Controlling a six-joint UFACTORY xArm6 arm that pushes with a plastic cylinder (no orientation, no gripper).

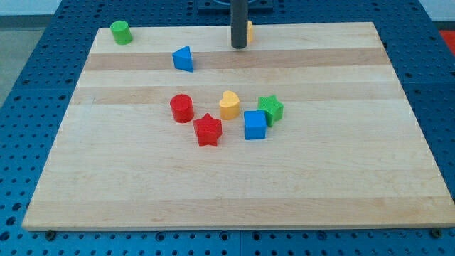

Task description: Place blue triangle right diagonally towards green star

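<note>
The blue triangle point(183, 59) lies on the wooden board point(234, 185) toward the view's upper left. The green star point(271, 109) sits near the board's middle, down and to the right of the triangle, touching the blue cube point(255, 125). My tip point(238, 47) is near the top edge, to the right of the blue triangle and well apart from it. A yellow block point(249, 31) is mostly hidden behind the rod.
A green cylinder point(121, 33) stands at the top left corner. A red cylinder point(182, 108), a red star point(207, 130) and a yellow heart point(229, 105) cluster in the middle, left of the green star.
</note>
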